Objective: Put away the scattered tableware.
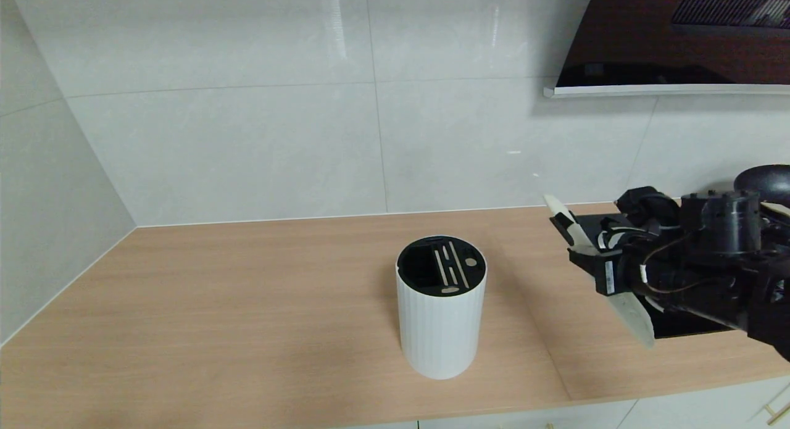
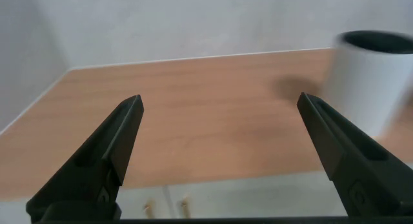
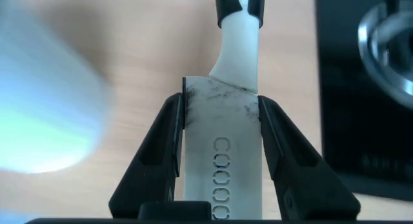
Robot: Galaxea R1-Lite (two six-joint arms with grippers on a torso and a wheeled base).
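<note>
Right tool (image 3: 221,143) clamps white knife (image 1: 631,308) near slotted holder (image 1: 440,321).

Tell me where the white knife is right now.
Head view, robot's right: the white-bladed knife is clamped in the right hand, in the air over the wooden countertop, right of the white ribbed cylindrical holder.

Wood counter (image 1: 247,305) w/ white ribbed holder (image 1: 440,318) upright approx. mid-counter; black hob (image 1: 679,326) set in at right edge.
</note>
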